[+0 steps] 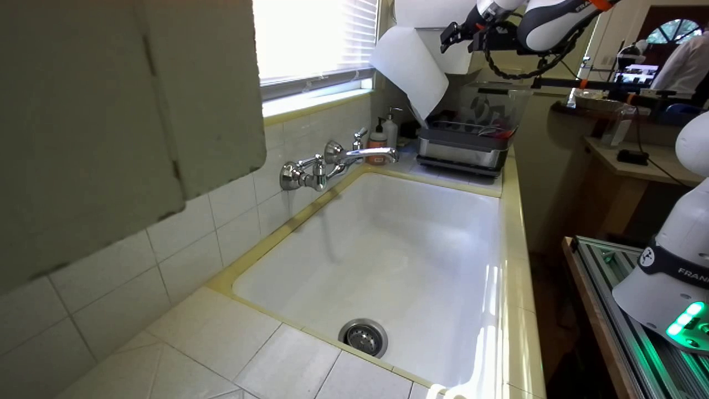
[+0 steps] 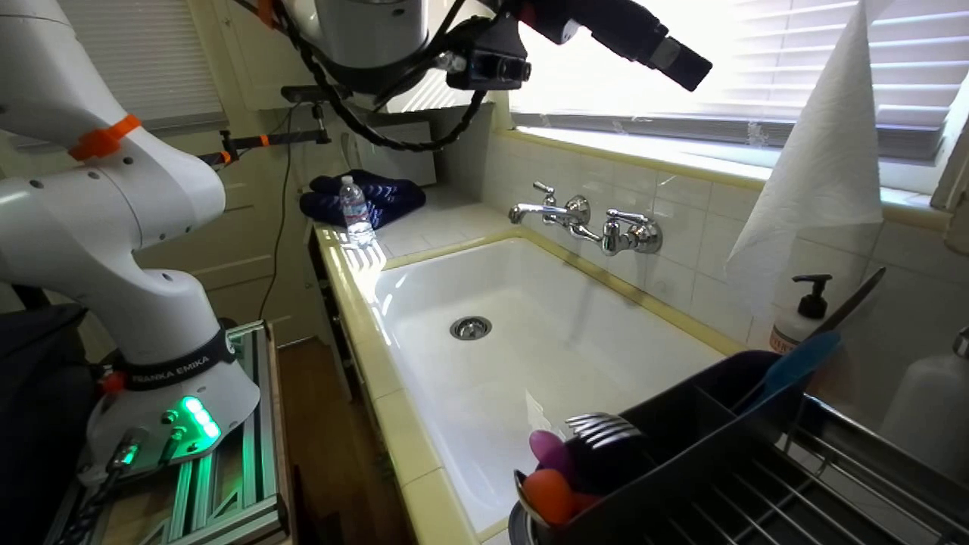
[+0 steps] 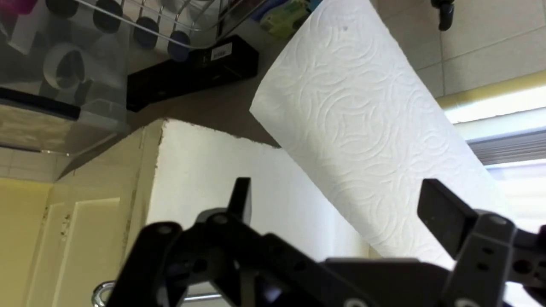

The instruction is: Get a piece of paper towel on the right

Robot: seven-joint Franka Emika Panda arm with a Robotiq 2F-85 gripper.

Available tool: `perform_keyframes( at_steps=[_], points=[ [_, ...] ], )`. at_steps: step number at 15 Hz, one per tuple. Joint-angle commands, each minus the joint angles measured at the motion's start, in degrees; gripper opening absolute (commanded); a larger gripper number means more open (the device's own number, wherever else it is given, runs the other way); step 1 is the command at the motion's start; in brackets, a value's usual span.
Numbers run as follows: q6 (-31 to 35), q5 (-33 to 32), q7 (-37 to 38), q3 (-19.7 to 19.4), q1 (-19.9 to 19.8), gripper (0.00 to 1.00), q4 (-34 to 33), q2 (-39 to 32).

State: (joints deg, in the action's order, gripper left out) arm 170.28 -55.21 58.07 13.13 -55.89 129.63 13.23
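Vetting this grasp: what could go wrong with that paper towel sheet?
Miss: the open end effector has the paper towel sheet off-centre in the wrist view; closing may push it aside.
Snag: it seems to hang near the dish rack; a pull might catch.
Bump: reaching deep could hit the white cabinet behind.

Embossed paper towel (image 3: 362, 123) slants beyond the wide-spread jaws

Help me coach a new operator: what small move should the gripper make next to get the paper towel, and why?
I'd likely ease the gripper forward with its jaws open. In the wrist view they stand wide apart, and in an exterior view the towel hangs ahead of them with a gap between, so closing now would probably catch nothing.
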Motion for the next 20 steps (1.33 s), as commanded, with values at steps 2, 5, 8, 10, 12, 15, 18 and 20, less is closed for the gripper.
perform_keyframes(
  at_steps=[2,5,8,10,12,15,18,20],
  points=[
    [1.4,-17.2,7.8,4.2,-5.0,1.0,-7.9,-6.0],
    [1.8,-25.9,11.4,4.5,-5.2,1.0,-11.6,-9.5],
    [2.5,-34.0,15.9,4.1,-4.7,1.0,-14.9,-12.6],
    [3.4,-40.1,19.7,3.8,-4.4,1.0,-17.6,-14.9],
    [5.0,-47.1,24.8,3.7,-4.2,1.0,-20.7,-16.7],
    [7.1,-57.1,32.4,4.0,-4.0,1.0,-25.6,-19.7],
    [7.6,-64.4,38.9,4.9,-4.0,1.0,-29.5,-22.5],
    [7.6,-68.8,43.7,6.0,-4.3,1.0,-31.8,-24.3]
  ],
)
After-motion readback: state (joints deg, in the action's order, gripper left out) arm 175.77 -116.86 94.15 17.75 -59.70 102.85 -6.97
